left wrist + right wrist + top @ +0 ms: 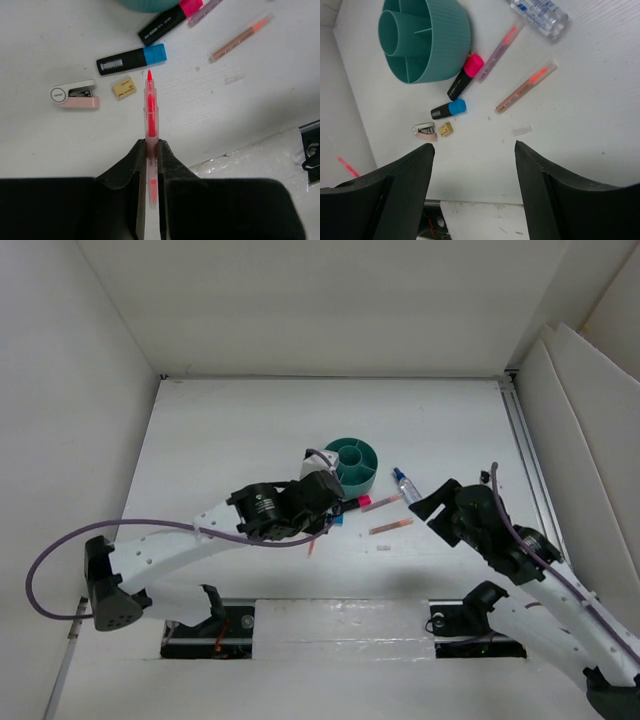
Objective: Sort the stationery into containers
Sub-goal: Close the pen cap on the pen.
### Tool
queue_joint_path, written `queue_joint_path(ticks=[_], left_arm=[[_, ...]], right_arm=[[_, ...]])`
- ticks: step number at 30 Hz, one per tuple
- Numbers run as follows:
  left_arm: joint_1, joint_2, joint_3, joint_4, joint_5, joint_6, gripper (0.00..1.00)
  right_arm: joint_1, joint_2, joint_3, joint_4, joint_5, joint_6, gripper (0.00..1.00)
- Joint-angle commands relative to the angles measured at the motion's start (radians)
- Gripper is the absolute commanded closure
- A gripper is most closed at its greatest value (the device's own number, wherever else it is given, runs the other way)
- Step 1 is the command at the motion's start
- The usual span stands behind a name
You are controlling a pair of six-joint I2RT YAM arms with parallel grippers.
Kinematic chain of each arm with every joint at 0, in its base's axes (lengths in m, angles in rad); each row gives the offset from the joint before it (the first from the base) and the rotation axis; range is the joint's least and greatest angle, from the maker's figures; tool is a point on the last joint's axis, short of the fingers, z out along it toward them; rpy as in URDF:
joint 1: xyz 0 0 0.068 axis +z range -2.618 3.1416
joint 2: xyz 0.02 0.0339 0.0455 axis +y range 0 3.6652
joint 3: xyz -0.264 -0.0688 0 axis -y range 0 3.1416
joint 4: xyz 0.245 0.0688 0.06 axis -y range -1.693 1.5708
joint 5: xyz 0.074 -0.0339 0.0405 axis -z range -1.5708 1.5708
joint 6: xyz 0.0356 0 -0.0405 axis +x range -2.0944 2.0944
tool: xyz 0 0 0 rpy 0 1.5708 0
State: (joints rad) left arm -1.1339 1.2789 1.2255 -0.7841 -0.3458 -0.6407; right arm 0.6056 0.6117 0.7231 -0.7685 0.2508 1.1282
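My left gripper (151,146) is shut on a thin clear pen (149,107) whose bare red tip points away from me, held above the table. Beyond the tip lie a black marker with a blue end (131,59), a black marker with a pink end (167,22), a tiny tan block (124,87) and a small pink-and-white stapler. The round teal organizer (447,45) stands at upper left in the right wrist view, its cup and compartments showing nothing inside. My right gripper (474,150) hangs open over bare table, nothing between its fingers.
Two thin pens (526,87) (499,47) lie right of the markers, and a small clear cap (522,130) lies below them. A clear bottle (539,14) lies at the top. White walls enclose the table (230,430) on three sides.
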Motion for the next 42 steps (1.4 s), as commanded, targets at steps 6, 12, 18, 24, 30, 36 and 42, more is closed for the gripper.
queue_joint_path(ticks=[6,12,18,24,30,36,42], left_arm=[[0.003,-0.145,0.080,-0.049,-0.143,-0.019,1.00],[0.003,-0.220,0.039,-0.049,-0.185,-0.024,1.00],[0.003,-0.300,-0.053,-0.004,-0.164,0.027,1.00],[0.003,-0.377,-0.139,0.103,-0.092,0.113,1.00],[0.003,-0.397,-0.169,0.161,-0.015,0.167,1.00],[0.003,-0.458,-0.199,0.181,0.021,0.176,1.00],[-0.007,-0.481,-0.210,0.190,0.033,0.185,1.00]], right_arm=[[0.334,0.265,0.073,0.032,0.212,0.307,0.33],[0.529,0.479,0.105,-0.124,0.336,0.682,0.39],[0.520,0.500,0.101,-0.158,0.332,0.807,0.49],[0.470,0.500,0.012,-0.120,0.263,0.886,0.49],[0.419,0.571,-0.004,-0.037,0.209,0.907,0.49],[0.395,0.700,0.067,-0.057,0.209,0.917,0.49],[0.376,0.758,0.065,-0.025,0.200,0.917,0.49]])
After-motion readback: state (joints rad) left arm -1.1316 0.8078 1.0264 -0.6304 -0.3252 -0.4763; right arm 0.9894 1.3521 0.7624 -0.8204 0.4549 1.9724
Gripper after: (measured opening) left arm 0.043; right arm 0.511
